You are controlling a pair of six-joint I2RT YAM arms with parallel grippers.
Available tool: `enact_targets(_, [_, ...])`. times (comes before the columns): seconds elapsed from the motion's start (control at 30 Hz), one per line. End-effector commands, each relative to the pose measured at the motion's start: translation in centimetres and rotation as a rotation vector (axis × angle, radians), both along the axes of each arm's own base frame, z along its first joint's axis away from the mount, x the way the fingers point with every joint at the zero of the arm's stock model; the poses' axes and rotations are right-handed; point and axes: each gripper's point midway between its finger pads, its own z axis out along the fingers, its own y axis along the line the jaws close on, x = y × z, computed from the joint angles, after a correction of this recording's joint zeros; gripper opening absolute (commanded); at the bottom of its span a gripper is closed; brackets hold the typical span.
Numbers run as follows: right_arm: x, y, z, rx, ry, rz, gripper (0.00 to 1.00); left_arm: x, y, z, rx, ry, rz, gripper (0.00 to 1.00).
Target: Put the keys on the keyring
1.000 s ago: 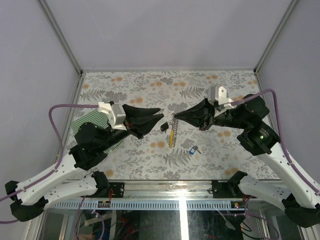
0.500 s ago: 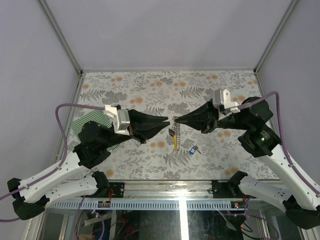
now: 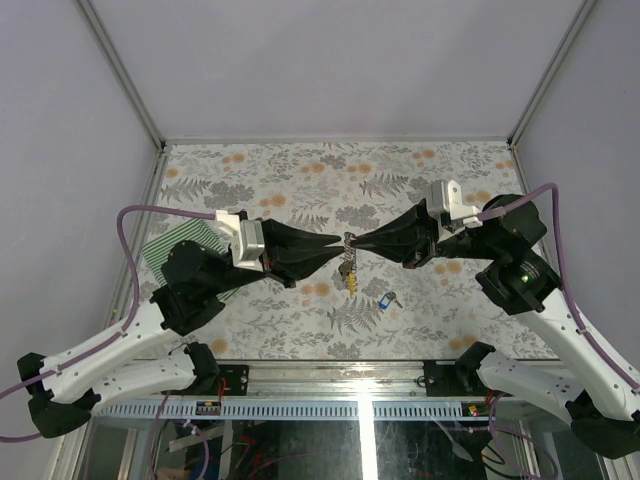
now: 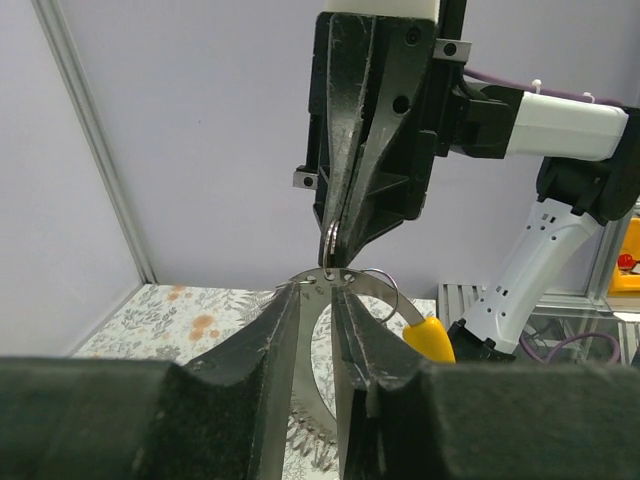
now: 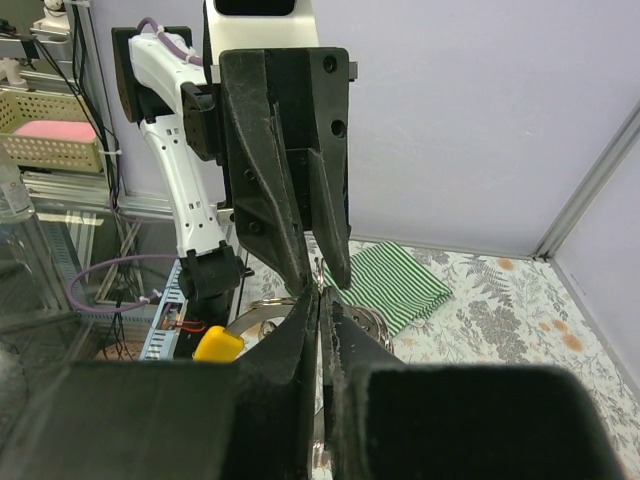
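Observation:
The keyring (image 3: pixel 347 262) hangs above the middle of the table, between two gripper tips that meet nose to nose. My right gripper (image 3: pixel 353 240) is shut on its thin wire ring (image 4: pixel 330 243). My left gripper (image 3: pixel 343 246) has its jaws a narrow gap apart, open at a flat silvery arc (image 4: pixel 318 300) of the keyring. That arc ends in the yellow tag (image 4: pixel 431 340), which also shows low on the left in the right wrist view (image 5: pixel 220 343). A blue key (image 3: pixel 385 299) lies loose on the flowered table, right of and nearer than the tips.
A green-and-white striped cloth (image 3: pixel 185 250) lies at the table's left side under the left arm, also seen behind the fingers (image 5: pixel 400 280). Grey walls close off the back and sides. A metal rail (image 3: pixel 350 375) runs along the near edge.
My left gripper has swung right until its tip meets the right gripper's, and its jaws have narrowed a little. The hanging yellow tag has risen and tilted. The blue key stays put.

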Motion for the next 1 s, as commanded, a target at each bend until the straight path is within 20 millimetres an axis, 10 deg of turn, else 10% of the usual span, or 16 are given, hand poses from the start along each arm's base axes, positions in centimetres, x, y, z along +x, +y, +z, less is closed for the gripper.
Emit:
enact_targets(0.0, [-1.0,-0.3,2.0,0.059,-0.068,0.03,0.0,-1.5,0.5,3.1,-0.082,-0.077,-0.052,0.21])
enact_targets(0.97, [-1.3,0.0,0.9,0.028,-0.053,0.061,0.0,-1.9,-0.1,3.9,-0.1,-0.109,-0.09,0.09])
